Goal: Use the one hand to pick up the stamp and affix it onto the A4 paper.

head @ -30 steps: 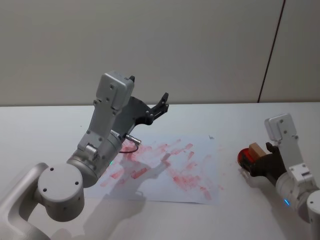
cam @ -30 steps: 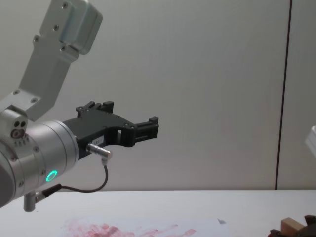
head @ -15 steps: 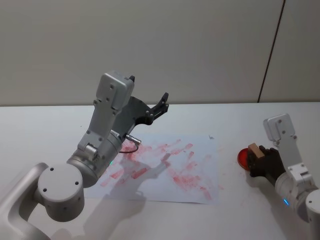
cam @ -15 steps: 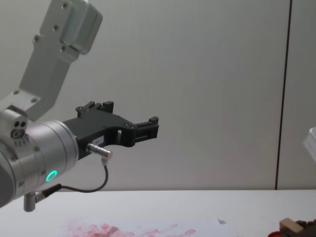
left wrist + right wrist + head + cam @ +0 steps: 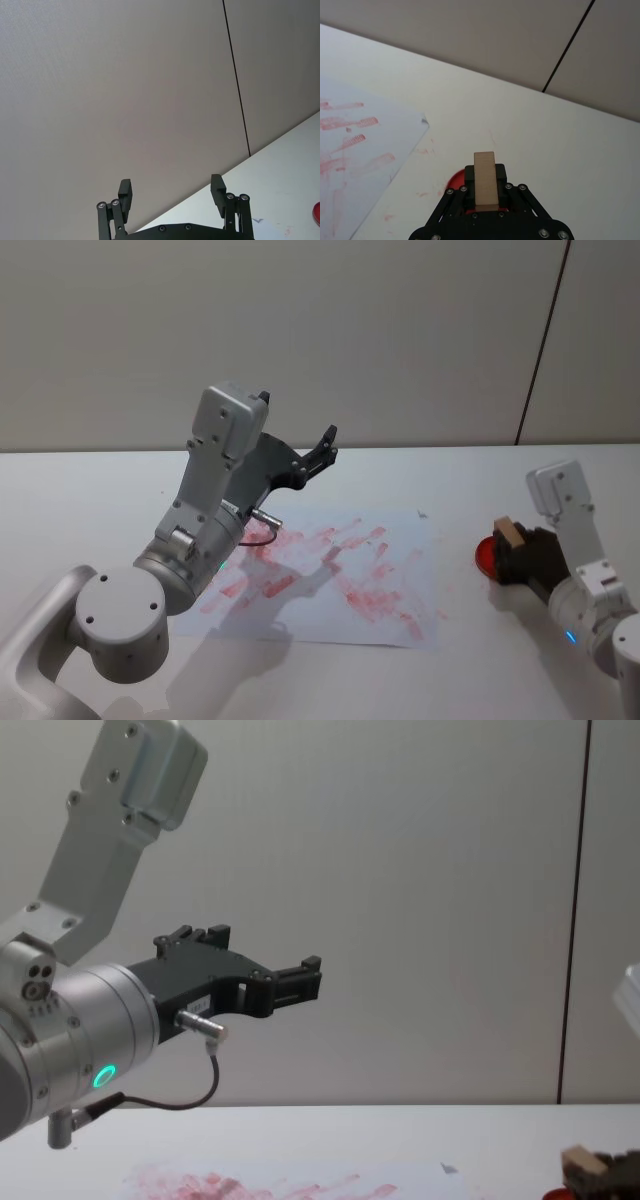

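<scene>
pale tan wood sits pinched between the jaws of my right gripper: that's the stamp, standing upright with its top poking out above the black jaw tips. directly under the jaws lies a flat round red pad on the white tabletop; i cannot tell whether the block's underside touches it. the a4 paper, blotched with red-pink marks, lies flat off to the left of these jaws, its near corner close to the pad but apart from it. my left gripper hangs raised above the paper's far left part, jaws spread wide with nothing between them, pointing out toward the grey wall. a green ring light glows on its wrist, a thin black cable looping beneath.
</scene>
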{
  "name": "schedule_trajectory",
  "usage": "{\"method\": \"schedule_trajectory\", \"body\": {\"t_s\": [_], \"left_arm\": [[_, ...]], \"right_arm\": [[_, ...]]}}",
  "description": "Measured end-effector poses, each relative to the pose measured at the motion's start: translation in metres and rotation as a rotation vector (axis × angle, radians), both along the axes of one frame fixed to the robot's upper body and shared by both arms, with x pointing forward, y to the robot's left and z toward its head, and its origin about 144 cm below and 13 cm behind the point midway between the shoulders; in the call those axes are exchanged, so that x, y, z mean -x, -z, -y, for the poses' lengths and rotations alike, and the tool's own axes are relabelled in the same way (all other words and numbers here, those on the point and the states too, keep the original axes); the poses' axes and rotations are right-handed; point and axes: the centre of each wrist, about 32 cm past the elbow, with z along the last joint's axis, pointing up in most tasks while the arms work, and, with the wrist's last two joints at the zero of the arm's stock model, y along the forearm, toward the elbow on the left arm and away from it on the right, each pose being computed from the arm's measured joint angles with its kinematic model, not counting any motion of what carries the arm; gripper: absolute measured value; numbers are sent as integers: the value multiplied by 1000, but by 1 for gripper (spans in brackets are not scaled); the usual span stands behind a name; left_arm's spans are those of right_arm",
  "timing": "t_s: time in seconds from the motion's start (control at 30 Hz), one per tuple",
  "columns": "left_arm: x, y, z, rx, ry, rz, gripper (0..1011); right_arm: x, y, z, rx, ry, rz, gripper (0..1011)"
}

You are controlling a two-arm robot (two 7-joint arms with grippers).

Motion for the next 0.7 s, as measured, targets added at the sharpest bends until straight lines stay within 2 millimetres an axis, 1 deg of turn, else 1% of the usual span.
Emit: {"method": "schedule_trajectory", "body": {"t_s": [0.2,0.23,0.37,0.47,0.7], "left_arm": [[0,0,0,0,0,0,1001],[0,0,0,0,0,0,1001],[0,0,0,0,0,0,1001],[0,0,0,0,0,0,1001],[0,0,0,0,0,0,1001]], "right_arm": [[-3,-9,-3,-26,-34,46,219],[-4,-14,-6,-43,-56,67,219],[-6,-19,-10,-64,-84,86,219],[-10,-26,-17,-95,-127,103,219],[-18,-34,-34,-139,-210,88,219]]}}
